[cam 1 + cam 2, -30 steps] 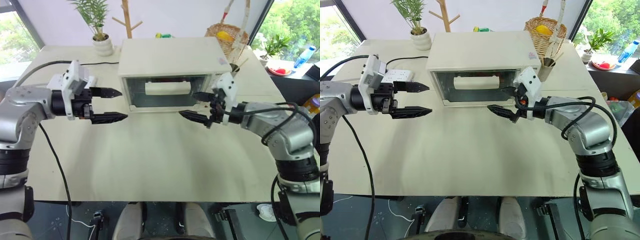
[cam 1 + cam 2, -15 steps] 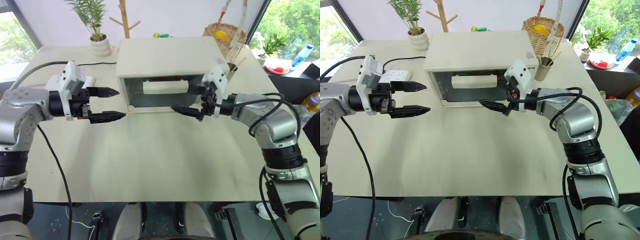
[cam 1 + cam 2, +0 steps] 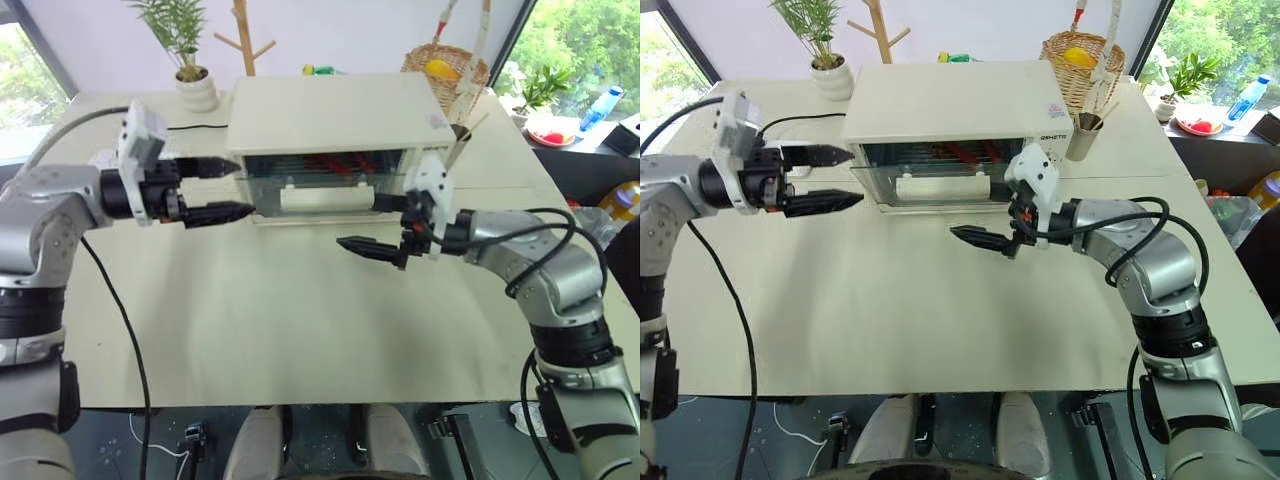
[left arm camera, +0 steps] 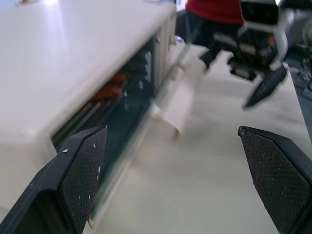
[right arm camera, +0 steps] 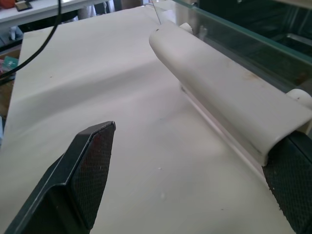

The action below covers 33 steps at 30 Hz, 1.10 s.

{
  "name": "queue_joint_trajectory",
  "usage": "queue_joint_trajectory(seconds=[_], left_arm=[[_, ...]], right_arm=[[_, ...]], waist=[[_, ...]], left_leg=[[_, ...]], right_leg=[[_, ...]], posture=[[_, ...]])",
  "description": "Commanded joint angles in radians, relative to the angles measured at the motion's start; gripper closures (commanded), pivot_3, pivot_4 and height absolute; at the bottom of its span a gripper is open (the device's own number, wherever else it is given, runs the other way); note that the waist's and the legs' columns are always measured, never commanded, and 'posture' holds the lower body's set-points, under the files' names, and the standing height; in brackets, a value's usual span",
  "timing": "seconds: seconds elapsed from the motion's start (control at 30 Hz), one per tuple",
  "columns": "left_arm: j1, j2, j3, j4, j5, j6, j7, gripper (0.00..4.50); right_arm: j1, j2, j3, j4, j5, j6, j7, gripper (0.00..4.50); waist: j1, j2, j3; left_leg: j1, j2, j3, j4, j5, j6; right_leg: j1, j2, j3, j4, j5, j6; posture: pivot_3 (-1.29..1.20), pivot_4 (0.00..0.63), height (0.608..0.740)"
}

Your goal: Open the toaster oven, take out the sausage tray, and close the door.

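A pale table [image 3: 890, 320] stretches away from the viewer. Above its middle hovers the right gripper [image 3: 990, 232], fingers spread wide and holding nothing, with one finger just under the right end of the door's cream bar handle [image 5: 229, 105]. To the left, level with the oven's front, the left gripper [image 3: 820, 178] hangs with its fingers spread too, empty, just beside the oven's left front corner. Behind them sits the toaster oven [image 3: 950, 105], cream and boxy. Its glass door [image 3: 940, 180] is tipped partway open from the top. Through the gap, reddish sausages show on the sausage tray [image 3: 330, 160], inside on its rack. Nothing grips the handle, so the half-open door could drop hard onto the table, or spring shut. The finger beneath the handle might also be caught.
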Motion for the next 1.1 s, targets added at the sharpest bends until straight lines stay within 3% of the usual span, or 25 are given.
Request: queue_joint_trajectory(seconds=[0.03, 0.17, 0.23, 0.5, 0.7, 1.1], left_arm=[[-0.053, -0.006, 0.025, 0.01, -0.015, 0.006, 0.007, 0.0], [-0.074, -0.02, 0.004, 0.037, 0.007, -0.01, -0.002, 0.0], [-0.085, -0.031, -0.025, 0.062, 0.042, -0.049, -0.014, 0.55], [-0.155, -0.116, -0.105, 0.204, 0.185, -0.216, -0.005, 4.45], [-0.165, -0.158, -0.178, 0.254, 0.276, -0.317, -0.056, 4.45], [-0.147, -0.164, -0.202, 0.258, 0.31, -0.332, -0.137, 4.45]], right_arm=[[0.04, 0.007, -0.01, -0.115, 0.04, 0.009, -0.01, 0.03], [0.093, 0.018, -0.006, -0.172, 0.047, 0.026, -0.04, 0.03], [0.122, 0.026, -0.005, -0.199, 0.052, 0.035, -0.061, 0.0], [0.153, 0.049, -0.017, -0.237, 0.059, 0.055, -0.111, 0.0], [0.167, 0.045, -0.023, -0.251, 0.063, 0.058, -0.132, 0.0], [0.234, -0.026, -0.085, -0.284, 0.06, 0.068, -0.157, 0.0]], waist=[[-0.002, 0.0, 0.0], [-0.004, 0.0, 0.0], [0.0, 0.0, 0.0], [0.0, 0.0, 0.0], [-0.001, 0.0, 0.0], [0.004, -0.001, 0.001]], left_leg=[[0.0, 0.0, 0.0, 0.0, 0.0, 0.0], [0.0, 0.0, 0.0, 0.0, 0.0, 0.0], [0.0, 0.0, 0.0, 0.0, 0.0, 0.0], [0.0, 0.0, 0.0, 0.001, 0.0, 0.0], [0.0, 0.0, 0.0, 0.0, 0.0, 0.0], [0.0, 0.0, 0.0, 0.001, 0.0, 0.0]], right_leg=[[0.0, 0.0, 0.0, 0.0, 0.0, 0.0], [0.0, 0.0, 0.001, 0.0, 0.0, 0.0], [0.0, 0.0, 0.0, 0.001, 0.0, 0.0], [0.0, 0.001, 0.0, 0.001, 0.0, 0.0], [0.0, 0.001, 0.0, 0.001, 0.0, 0.0], [0.0, 0.0, 0.0, 0.001, 0.0, 0.0]], posture=[[0.0, 0.15, 0.74], [0.0, 0.15, 0.74], [0.0, 0.15, 0.74], [0.0, 0.15, 0.74], [0.0, 0.15, 0.74], [0.0, 0.15, 0.74]])
